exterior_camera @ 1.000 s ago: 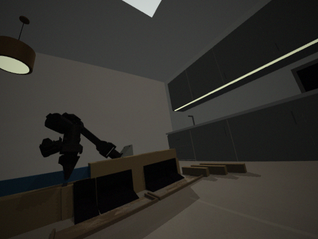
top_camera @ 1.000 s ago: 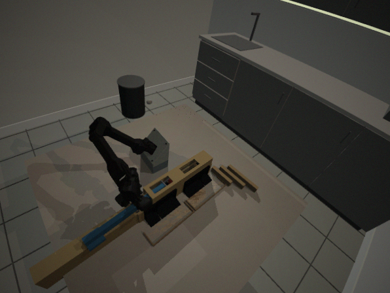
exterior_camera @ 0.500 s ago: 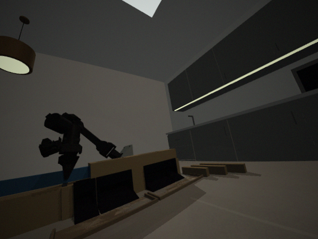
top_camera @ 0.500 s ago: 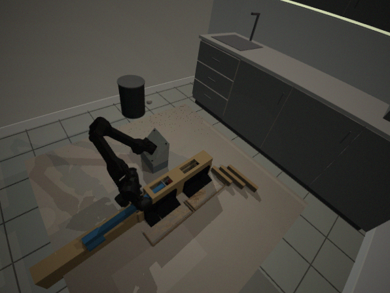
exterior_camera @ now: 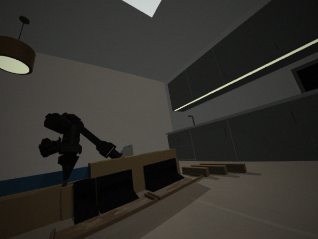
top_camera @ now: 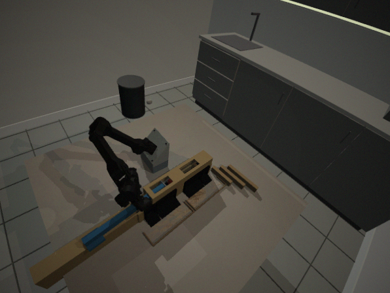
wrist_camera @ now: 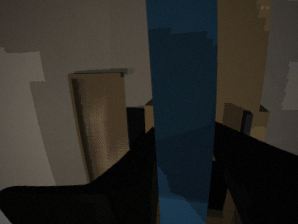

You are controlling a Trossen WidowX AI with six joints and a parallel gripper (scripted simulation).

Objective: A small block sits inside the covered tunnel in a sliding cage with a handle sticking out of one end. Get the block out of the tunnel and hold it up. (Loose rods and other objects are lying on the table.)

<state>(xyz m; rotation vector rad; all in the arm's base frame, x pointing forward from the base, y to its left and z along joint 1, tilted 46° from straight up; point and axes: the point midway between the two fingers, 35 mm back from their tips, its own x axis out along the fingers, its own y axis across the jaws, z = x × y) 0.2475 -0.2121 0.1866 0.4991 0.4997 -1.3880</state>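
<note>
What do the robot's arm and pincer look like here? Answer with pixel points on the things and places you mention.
The arm (top_camera: 106,157) (exterior_camera: 71,133) is matte black, with chunky angular joints and slimmer links; no cable or marking is discernible. The pincer (exterior_camera: 66,179) (wrist_camera: 184,131) is black too, its fingers wedge-shaped, tapering towards the tips.
</note>
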